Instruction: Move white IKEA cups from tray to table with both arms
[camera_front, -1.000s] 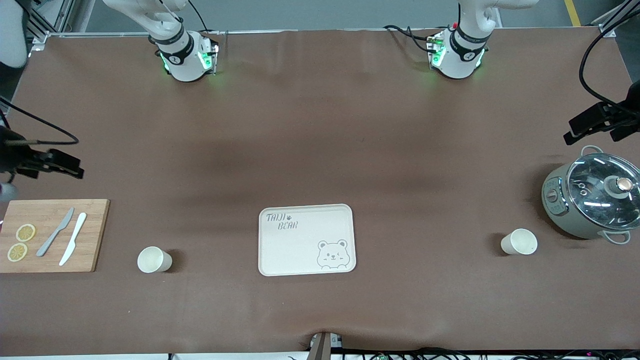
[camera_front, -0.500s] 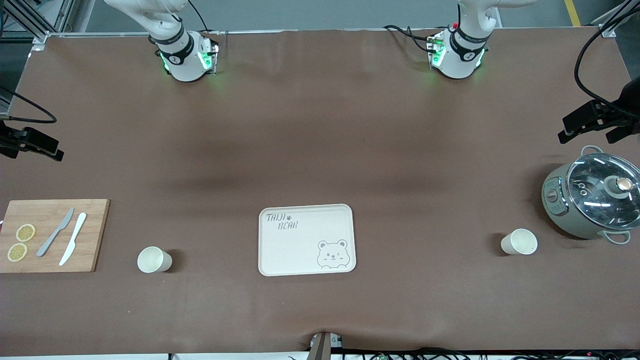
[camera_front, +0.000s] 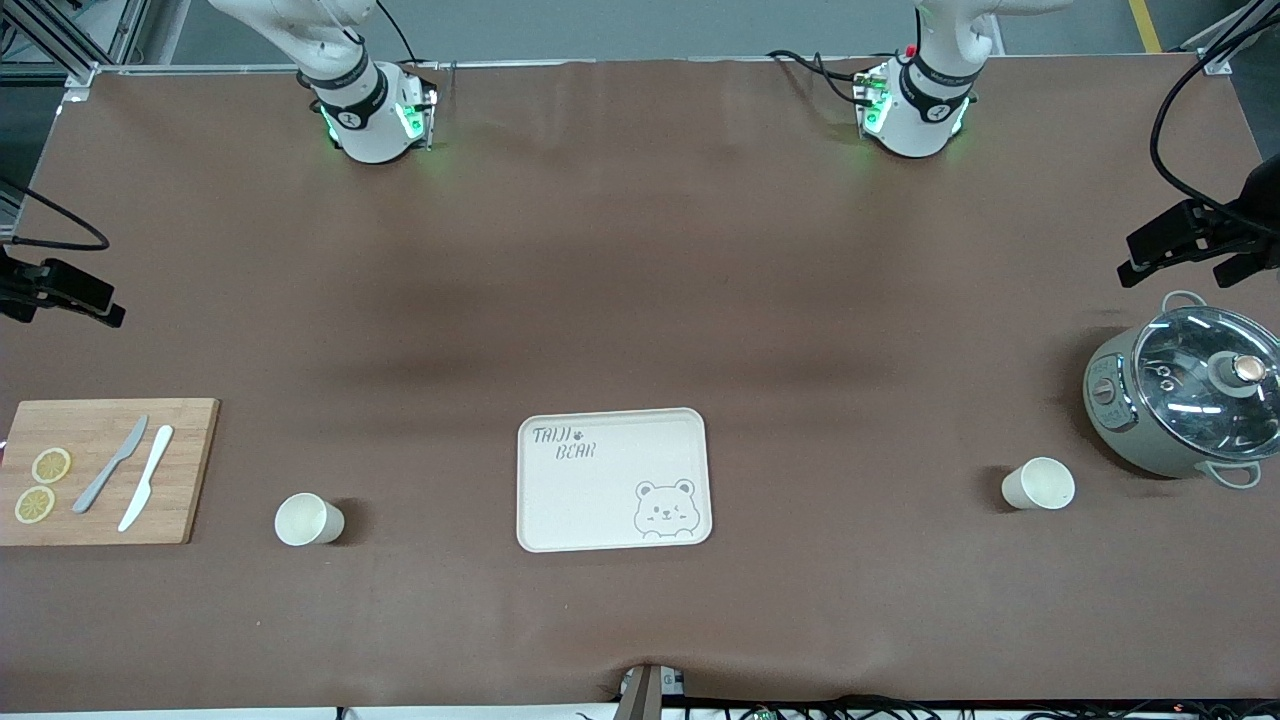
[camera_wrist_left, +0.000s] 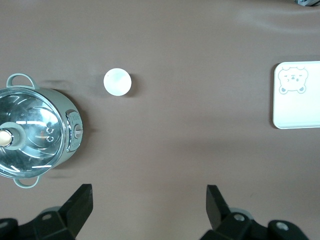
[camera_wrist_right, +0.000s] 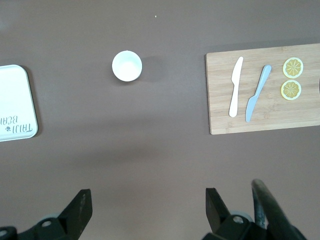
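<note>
Nothing on the table has shifted over the last half second, and the two grippers have barely stirred; a full second ago the right gripper (camera_front: 60, 290) hung slightly to one side, at about the same height, and it now sits over the table's edge at the right arm's end. Its fingers (camera_wrist_right: 80, 210) are spread wide in the right wrist view and hold nothing. The left gripper (camera_front: 1185, 240) hangs in the air above the pot (camera_front: 1185, 405) at the left arm's end, its black fingers (camera_wrist_left: 80, 205) likewise splayed apart and empty. One white cup (camera_front: 308, 520) stands upright on the brown table cover (camera_front: 640, 250), between the cutting board and the tray (camera_front: 612, 480), clear of both. The other white cup (camera_front: 1038, 484) stands upright between the tray and the pot, near the pot but not touching it. Both cups are small, smooth, slightly tapered tumblers with round rims and pale insides. The tray is a cream rectangle with rounded corners, a raised lip, a printed bear face and lettering; nothing rests on it. The board is pale bamboo and carries a grey knife (camera_front: 110, 464), a white knife (camera_front: 146, 491) and two lemon slices (camera_front: 42, 485). The pot is grey-green with loop handles and a shiny glass lid. Open brown cloth surrounds each cup on every side.
</note>
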